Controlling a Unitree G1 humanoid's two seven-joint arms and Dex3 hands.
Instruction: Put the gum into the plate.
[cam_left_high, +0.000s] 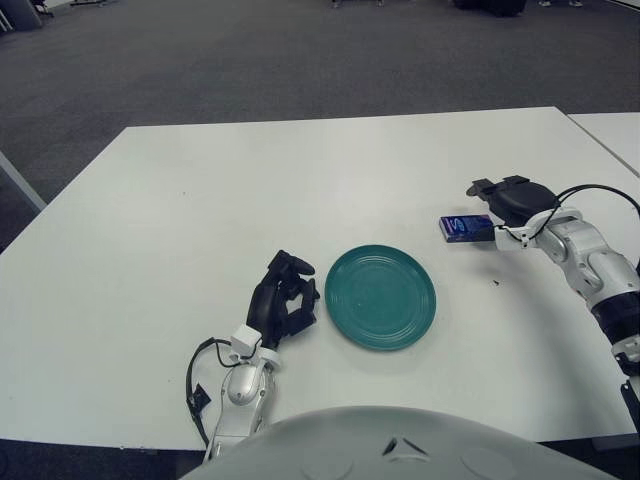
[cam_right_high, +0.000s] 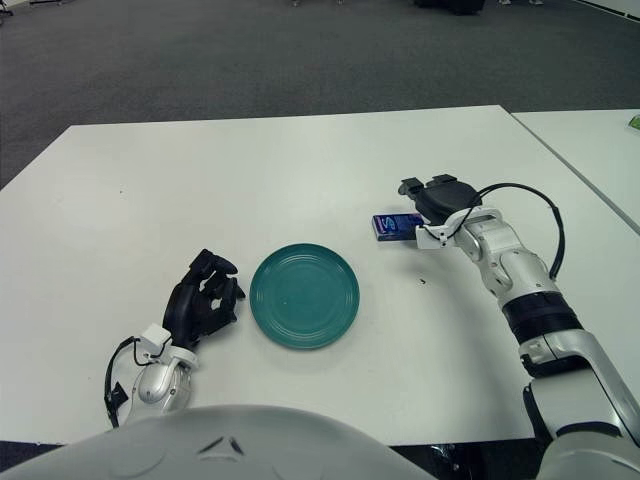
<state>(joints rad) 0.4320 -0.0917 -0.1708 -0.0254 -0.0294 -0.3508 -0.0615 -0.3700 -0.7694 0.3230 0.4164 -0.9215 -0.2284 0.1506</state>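
Observation:
The gum (cam_left_high: 460, 228) is a small blue pack on the right side of the white table (cam_left_high: 200, 180), to the right of and a little beyond the plate. My right hand (cam_left_high: 508, 203) is at the pack's right end, with its fingers open, low over the table. The teal plate (cam_left_high: 381, 296) lies empty near the table's front middle. My left hand (cam_left_high: 285, 300) shows just left of the plate, its fingers curled and holding nothing.
A tiny dark speck (cam_left_high: 497, 283) lies on the table between the plate and my right forearm. A second white table (cam_left_high: 612, 130) stands at the far right. Grey carpet lies beyond the far edge.

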